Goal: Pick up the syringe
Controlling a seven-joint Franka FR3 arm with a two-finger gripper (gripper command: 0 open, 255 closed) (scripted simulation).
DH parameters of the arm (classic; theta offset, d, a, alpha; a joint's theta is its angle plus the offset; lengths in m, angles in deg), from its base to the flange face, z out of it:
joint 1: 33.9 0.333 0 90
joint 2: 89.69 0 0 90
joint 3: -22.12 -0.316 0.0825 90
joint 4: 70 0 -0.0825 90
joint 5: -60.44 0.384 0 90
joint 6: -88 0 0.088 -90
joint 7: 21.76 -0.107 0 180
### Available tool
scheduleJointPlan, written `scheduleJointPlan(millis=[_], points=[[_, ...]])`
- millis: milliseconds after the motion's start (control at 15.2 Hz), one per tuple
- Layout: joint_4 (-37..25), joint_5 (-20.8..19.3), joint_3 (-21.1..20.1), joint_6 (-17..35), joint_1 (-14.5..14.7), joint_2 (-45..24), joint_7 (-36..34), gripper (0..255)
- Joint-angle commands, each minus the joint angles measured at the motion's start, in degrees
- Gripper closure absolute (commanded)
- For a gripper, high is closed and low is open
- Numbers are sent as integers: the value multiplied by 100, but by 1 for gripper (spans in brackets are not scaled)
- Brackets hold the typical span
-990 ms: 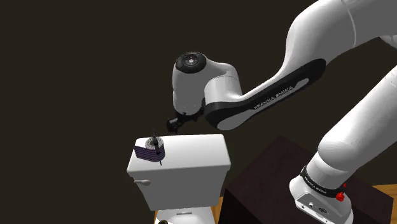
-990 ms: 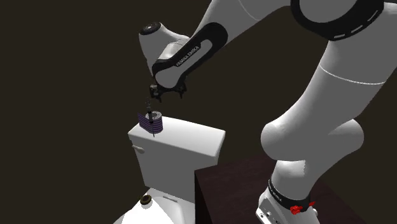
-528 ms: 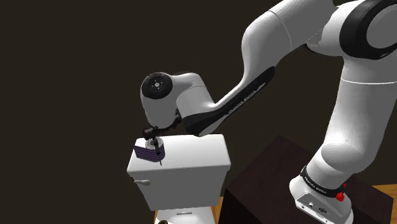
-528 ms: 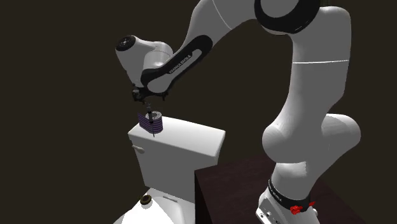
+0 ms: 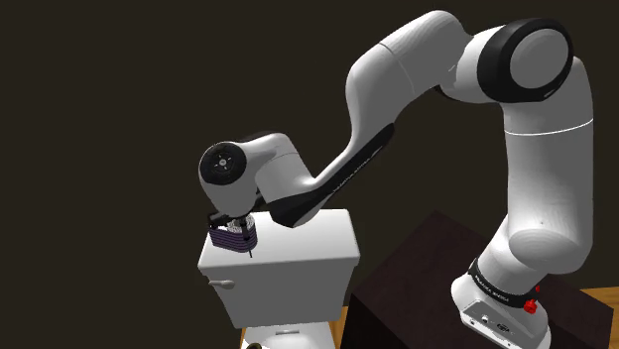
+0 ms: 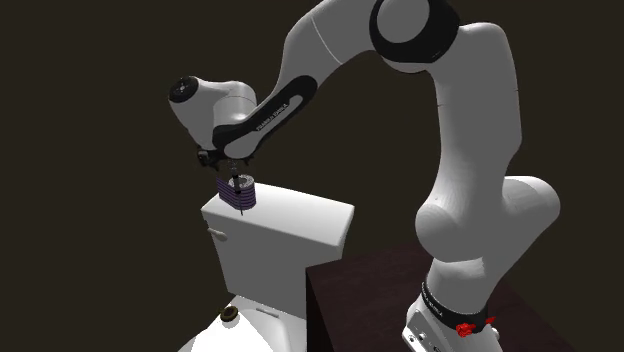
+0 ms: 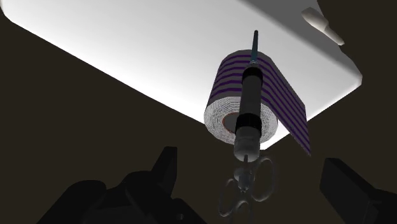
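The hand [image 7: 249,162] hangs wide open with the syringe [image 7: 250,105] just ahead of its fingers, propped along a purple-striped paper roll [image 7: 283,95] on the toilet tank [image 7: 159,57], and I'd worry that a closing finger nudges the roll and tips the syringe off.

Lower left of the frame, the black gripper [image 5: 228,217] hangs just above a purple-striped roll [image 5: 233,239] at the left end of the white toilet tank [image 5: 298,248].
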Motion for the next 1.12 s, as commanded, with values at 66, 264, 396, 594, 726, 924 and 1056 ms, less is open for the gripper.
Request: scheduleJointPlan(millis=[66, 264, 396, 594, 726, 924, 1056], points=[[34, -201, 103, 87, 84, -166, -195, 0], [32, -203, 104, 85, 89, -169, -199, 255], [35, -206, 105, 86, 91, -170, -204, 255], [34, -206, 105, 85, 91, -171, -204, 255], [33, -206, 105, 85, 92, -171, -204, 255], [28, -145, 73, 63, 61, -117, -143, 255], [11, -33, 15, 12, 18, -22, -40, 255]])
